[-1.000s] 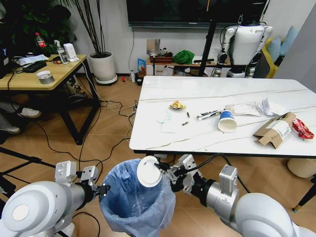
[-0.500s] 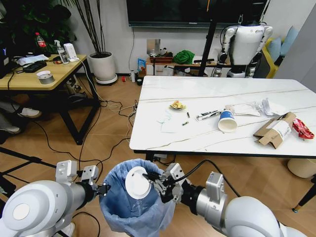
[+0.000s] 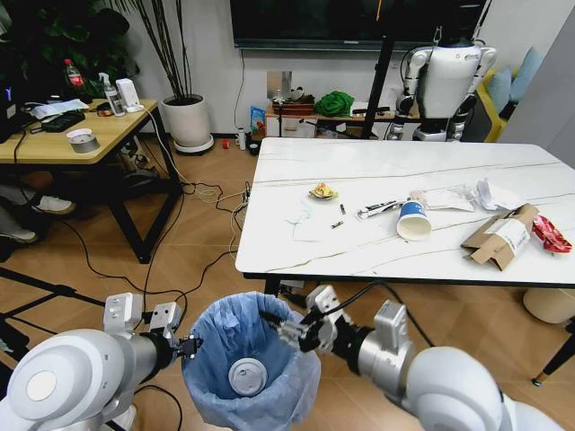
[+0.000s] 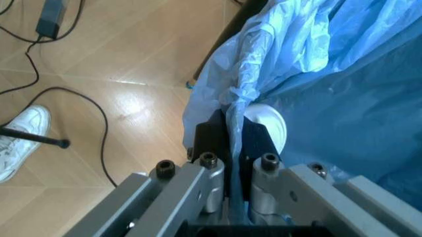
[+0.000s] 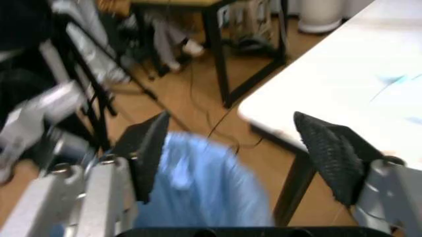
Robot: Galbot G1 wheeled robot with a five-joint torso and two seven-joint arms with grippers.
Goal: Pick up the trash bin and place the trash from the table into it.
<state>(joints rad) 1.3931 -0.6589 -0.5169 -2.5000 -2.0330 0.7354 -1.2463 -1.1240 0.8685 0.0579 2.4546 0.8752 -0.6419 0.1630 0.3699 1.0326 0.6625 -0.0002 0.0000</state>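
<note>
The trash bin [image 3: 216,346], lined with a crinkled blue bag, hangs low in front of me, with my left gripper [image 3: 186,344] shut on its rim. In the left wrist view, the left gripper [image 4: 232,148] pinches the blue bag [image 4: 343,84]. A white round cup [image 3: 246,375] lid lies at the bin's bottom. My right gripper [image 3: 284,329] is open over the bin's right rim, its pads [image 5: 149,146] spread wide above the bin [image 5: 197,192]. On the table [image 3: 377,166] lie a blue-banded cup [image 3: 414,220], a cardboard box [image 3: 499,236], a red wrapper [image 3: 550,235], a yellow scrap [image 3: 322,191], tissues [image 3: 490,194] and clear wrappers [image 3: 445,197].
A wooden desk [image 3: 54,139] with small items stands at the left, with cables [image 3: 193,269] on the floor between it and the table. A white plant pot [image 3: 188,121] and another robot [image 3: 446,81] stand by the back wall.
My right gripper held the white round cup lid over the bin's opening, then opened. The lid has dropped to the bin's bottom. The left gripper has kept its hold.
</note>
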